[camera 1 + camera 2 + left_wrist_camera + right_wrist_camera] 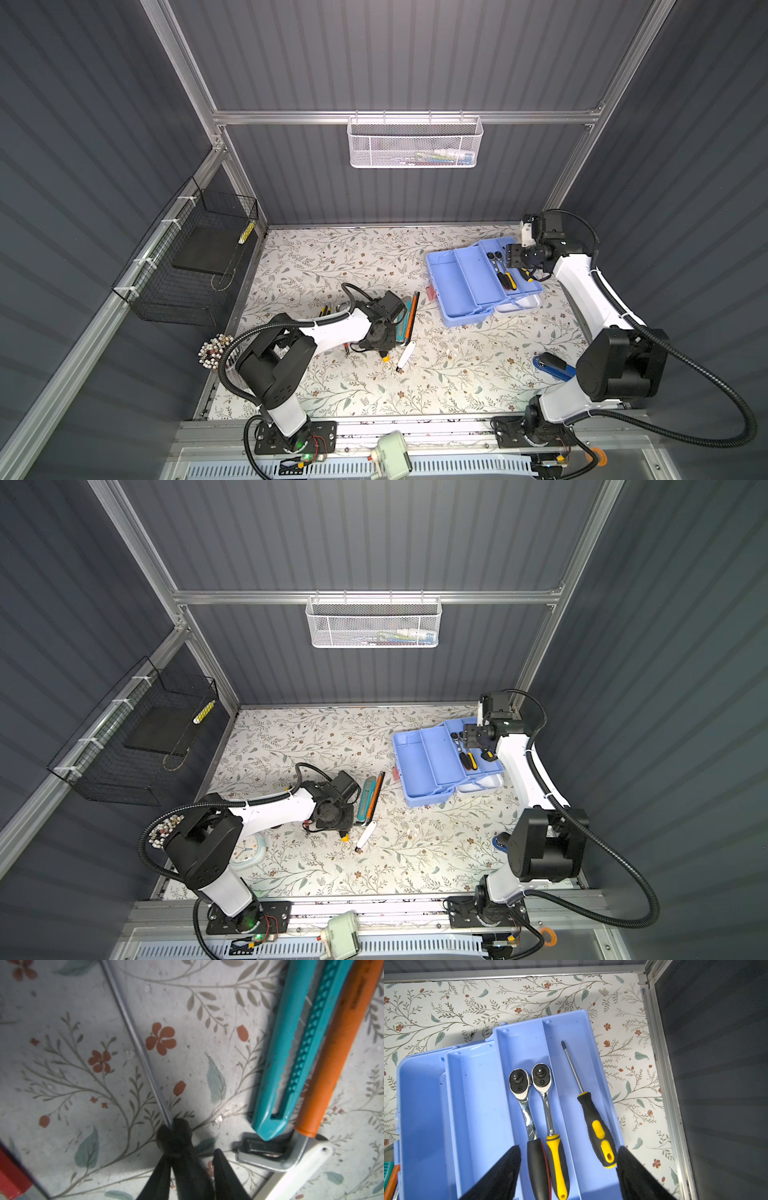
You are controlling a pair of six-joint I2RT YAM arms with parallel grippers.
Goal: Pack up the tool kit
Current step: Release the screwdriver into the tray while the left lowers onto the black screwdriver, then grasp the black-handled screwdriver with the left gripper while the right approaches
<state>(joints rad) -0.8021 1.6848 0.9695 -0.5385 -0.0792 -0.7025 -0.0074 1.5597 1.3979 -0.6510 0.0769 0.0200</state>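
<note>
The light blue tool kit box (465, 286) (428, 766) stands open at the back right, trays stepped out. Its top tray (529, 1047) holds two ratchets (520, 1084) and a black-yellow screwdriver (596, 1126). My right gripper (569, 1149) (512, 257) hangs open above that tray, holding nothing. Mid-table, my left gripper (191, 1159) (380, 349) is closing on the black handle of a long screwdriver (176, 1138) lying on the mat. Beside it lie a teal utility knife (301, 1053) (402, 322), an orange-handled tool (336, 1064) and a red hex key (10, 1174).
A white pen-like tool (406, 355) lies near the left gripper. A blue stapler (552, 365) sits by the right arm. A white mesh basket (415, 143) hangs on the back wall and a black wire basket (195, 257) on the left wall. Beads (214, 353) lie front left.
</note>
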